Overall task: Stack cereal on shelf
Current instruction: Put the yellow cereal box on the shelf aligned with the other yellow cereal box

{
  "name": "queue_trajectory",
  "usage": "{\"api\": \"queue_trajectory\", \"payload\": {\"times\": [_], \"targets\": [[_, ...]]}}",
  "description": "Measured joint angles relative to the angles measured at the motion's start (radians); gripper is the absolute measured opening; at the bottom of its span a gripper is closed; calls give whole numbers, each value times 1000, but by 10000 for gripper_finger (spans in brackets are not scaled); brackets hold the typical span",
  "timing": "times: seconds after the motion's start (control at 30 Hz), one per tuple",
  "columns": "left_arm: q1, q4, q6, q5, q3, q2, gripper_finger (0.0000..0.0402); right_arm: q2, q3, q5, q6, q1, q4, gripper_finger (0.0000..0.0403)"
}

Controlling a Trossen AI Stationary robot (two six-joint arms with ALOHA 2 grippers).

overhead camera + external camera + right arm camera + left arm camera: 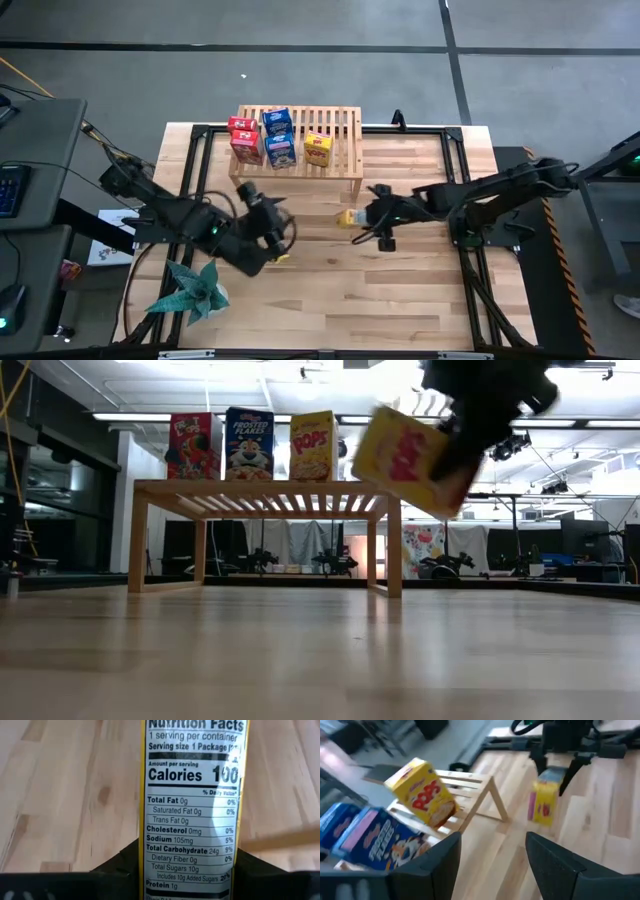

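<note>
Pale blond planks with darker grain streaks are making up the bench (330, 290), framed by black rails. The shelf (345, 125) is showing a light honey wood in evenly spaced slats. On it, two red boxes (244, 140) are displaying white and multicoloured print, two blue boxes (279, 137) are carrying white lettering and an orange cartoon tiger, and one yellow box (318, 149) is bearing red bubble letters. The second yellow box (408, 460) is wearing the same red lettering, and its narrow side is showing a white panel with black nutrition text. The black right gripper (362, 217) is contrasting against it. The spiky plant (195, 290) is glowing teal.
</note>
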Motion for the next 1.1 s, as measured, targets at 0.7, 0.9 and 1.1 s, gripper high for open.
{"api": "queue_trajectory", "payload": {"times": [0.7, 0.9, 1.1], "targets": [[197, 1475, 523, 707, -933, -368, 139, -291, -338, 13, -262, -343, 1024, 158], [208, 1501, 534, 720, -948, -404, 133, -111, -335, -273, -121, -633, 1282, 158], [170, 1530, 541, 722, -950, -403, 133, 130, -325, -386, 8, -743, 1548, 158]]}}
